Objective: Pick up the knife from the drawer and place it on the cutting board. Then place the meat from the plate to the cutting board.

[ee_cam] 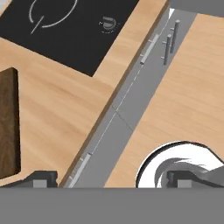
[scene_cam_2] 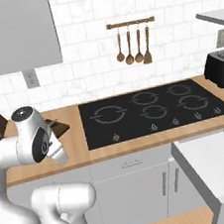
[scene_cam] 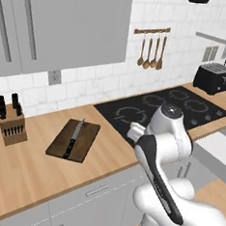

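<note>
I'm looking down over the wooden counter and the knife is lying flat on the cutting board, black handle toward me, silver blade pointing toward the tiled wall. The board is sitting between the knife block on its left and the black cooktop on its right, apart from both. The block is holding several black handles, sticking up from its top.

In the right base view I'm seeing the drawer pulled out at the lower right below the counter edge, its white inside showing nothing in it that I can make out.

From the hand view my gripper is hanging with its jaws spread wide, pinching nothing, the two dark tips sitting at opposite sides of the bottom of the view. Below it I'm seeing the counter edge and the grey cabinet fronts, with a sliver of the cutting board at the left edge and a corner of the cooktop at the top.

A toaster is standing at the far right of the counter, and wooden utensils are hanging on a wall rail.
</note>
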